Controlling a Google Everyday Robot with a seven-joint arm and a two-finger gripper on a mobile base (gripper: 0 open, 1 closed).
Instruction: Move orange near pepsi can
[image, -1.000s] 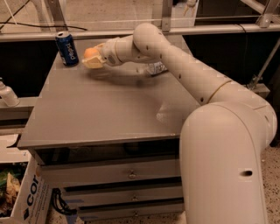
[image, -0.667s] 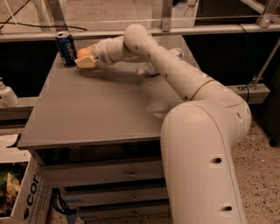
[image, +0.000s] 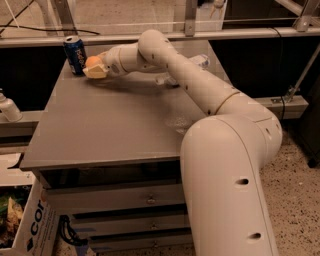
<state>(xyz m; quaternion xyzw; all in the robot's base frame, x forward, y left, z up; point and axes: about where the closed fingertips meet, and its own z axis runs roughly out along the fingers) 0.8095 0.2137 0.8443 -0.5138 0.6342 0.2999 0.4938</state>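
You are near the end of the job. The gripper (image: 93, 70) is at the far left corner of the table (image: 100, 130), and its fingers (image: 97, 73) are starting to open around the orange (image: 92, 61). The orange sits in the gripper's tip, just beside the pepsi can (image: 75, 48). There looks to be a thin gap between them, though it is hard to be sure. The can stands upright near the table's back edge.

So the carrying part looks about done, and the letting-go part has begun. You need to bring the orange down onto the table, if it is not there already. I cannot tell whether it touches the top. Then finish opening the fingers slowly and pull back the way the arm points, away from the can. Be gentle. An orange is round and can roll, and one bump could knock the can over.

A second ago, the gripper and orange were a bit more to the right, with more table showing between them and the can. Now that space is almost gone. The can is in the same spot.
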